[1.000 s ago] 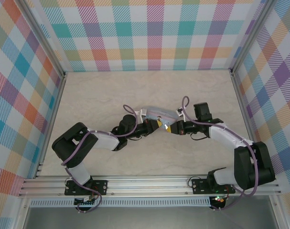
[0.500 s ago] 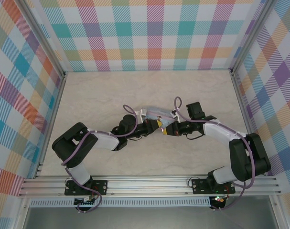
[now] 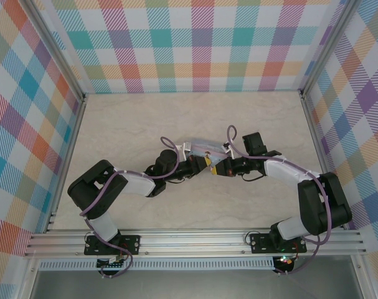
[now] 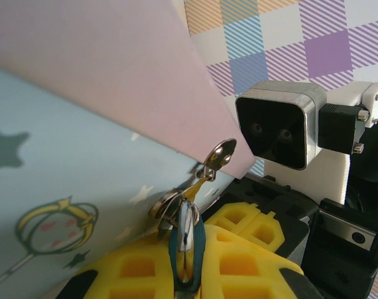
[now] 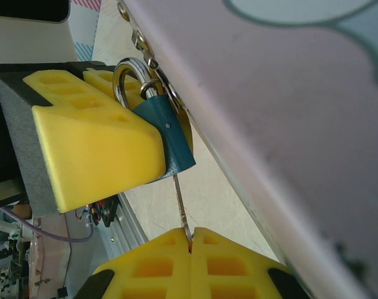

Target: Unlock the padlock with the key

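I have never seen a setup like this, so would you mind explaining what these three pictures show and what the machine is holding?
These are two robot arms bolted at the near edge of a pale table, each ending in a yellow-tipped two-finger gripper. The overhead picture looks down from above and behind them: left arm on the left, right arm on the right, meeting at a pale blue cartoon-printed tin. The other two pictures come from cameras on the wrists. The left gripper is shut on a small blue-green padlock, whose silvery shackle hangs through the tin's clasp. The right gripper pinches a thin key, its tip at the padlock's underside.
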`<state>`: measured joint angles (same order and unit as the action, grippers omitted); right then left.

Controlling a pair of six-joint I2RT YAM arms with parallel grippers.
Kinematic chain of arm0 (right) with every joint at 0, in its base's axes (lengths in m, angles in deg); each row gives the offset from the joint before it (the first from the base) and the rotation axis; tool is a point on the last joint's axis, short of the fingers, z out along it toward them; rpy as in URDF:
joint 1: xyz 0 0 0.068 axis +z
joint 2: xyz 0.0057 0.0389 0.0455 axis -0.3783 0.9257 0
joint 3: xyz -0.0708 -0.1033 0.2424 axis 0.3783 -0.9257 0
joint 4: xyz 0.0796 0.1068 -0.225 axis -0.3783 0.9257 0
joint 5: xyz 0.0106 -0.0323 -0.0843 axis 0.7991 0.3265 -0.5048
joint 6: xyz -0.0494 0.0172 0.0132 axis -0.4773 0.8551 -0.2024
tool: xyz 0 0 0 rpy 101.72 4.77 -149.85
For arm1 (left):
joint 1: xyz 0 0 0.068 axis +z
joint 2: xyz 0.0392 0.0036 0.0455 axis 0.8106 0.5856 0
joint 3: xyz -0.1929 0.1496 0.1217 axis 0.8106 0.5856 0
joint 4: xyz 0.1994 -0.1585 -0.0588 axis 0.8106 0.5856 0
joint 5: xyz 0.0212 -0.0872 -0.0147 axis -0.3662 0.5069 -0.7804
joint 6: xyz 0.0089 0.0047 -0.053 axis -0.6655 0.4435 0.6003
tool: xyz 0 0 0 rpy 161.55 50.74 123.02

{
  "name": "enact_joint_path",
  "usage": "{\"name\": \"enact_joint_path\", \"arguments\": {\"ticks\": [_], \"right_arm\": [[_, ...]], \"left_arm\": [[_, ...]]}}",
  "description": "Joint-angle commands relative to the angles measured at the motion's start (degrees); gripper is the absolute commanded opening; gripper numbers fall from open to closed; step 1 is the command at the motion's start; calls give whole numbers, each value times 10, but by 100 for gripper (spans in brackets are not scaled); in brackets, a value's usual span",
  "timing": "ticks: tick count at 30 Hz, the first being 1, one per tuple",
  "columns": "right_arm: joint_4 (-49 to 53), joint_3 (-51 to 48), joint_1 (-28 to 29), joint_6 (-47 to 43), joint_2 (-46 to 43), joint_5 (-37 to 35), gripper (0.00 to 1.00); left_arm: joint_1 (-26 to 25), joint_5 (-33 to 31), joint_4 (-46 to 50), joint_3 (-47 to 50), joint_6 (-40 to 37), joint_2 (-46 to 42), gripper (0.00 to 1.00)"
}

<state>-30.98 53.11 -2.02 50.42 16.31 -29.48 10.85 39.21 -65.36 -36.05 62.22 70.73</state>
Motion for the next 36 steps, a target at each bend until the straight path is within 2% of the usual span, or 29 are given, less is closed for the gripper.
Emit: {"name": "enact_joint_path", "arguments": {"ticks": [1,20,36], "right_arm": [[-24,16,-4,-1,0,17,3],[-42,10,-21,10,0,35,3],[-170,13,-37,73,22,80,3]], "left_arm": [[-4,21,-52,-7,-16,1,0],[-5,27,-65,-1,-17,1,0],[-7,69,-101,0,-11,1,0]]}}
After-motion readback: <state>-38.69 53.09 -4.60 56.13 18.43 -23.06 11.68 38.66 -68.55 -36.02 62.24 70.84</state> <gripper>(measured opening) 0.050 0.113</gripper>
